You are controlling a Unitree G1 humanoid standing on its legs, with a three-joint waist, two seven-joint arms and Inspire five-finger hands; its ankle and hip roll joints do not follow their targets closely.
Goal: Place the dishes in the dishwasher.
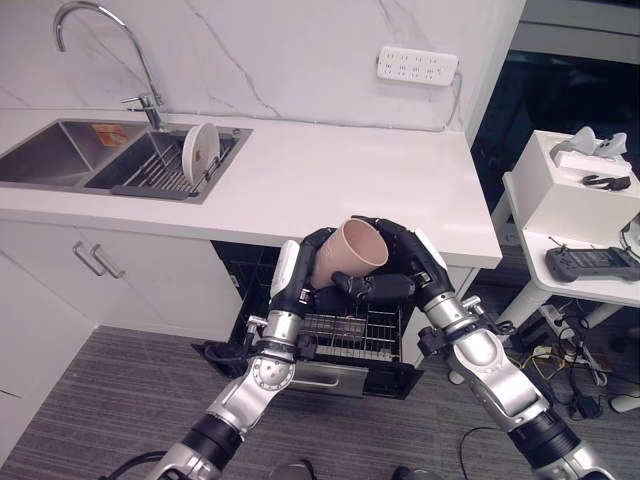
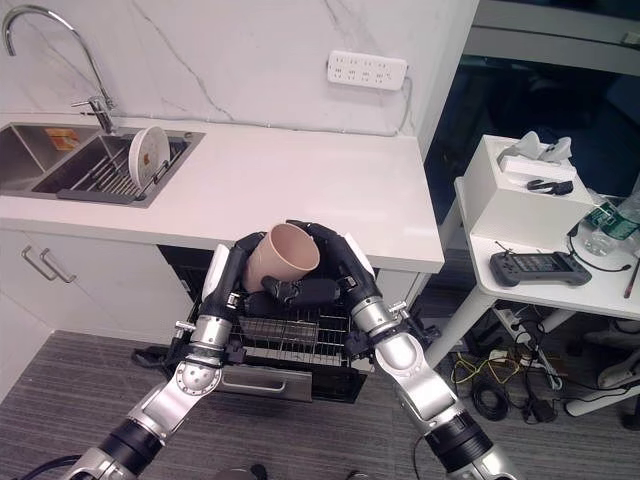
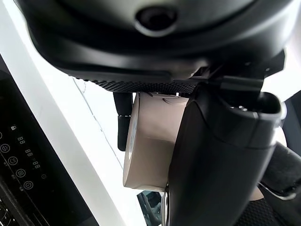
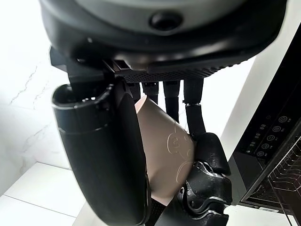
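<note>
Cup (image 1: 352,252) seemingly between both hands

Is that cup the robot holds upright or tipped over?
Tipped. The cup lies sideways between the left hand and right hand, its open mouth facing up toward the camera, above the dishwasher's rack.

Kitchen: sink (image 1: 60,152), dishwasher (image 1: 340,340), countertop (image 1: 340,190).

beige cup (image 1: 350,252), white marble-veined wall (image 1: 330,180)
</note>
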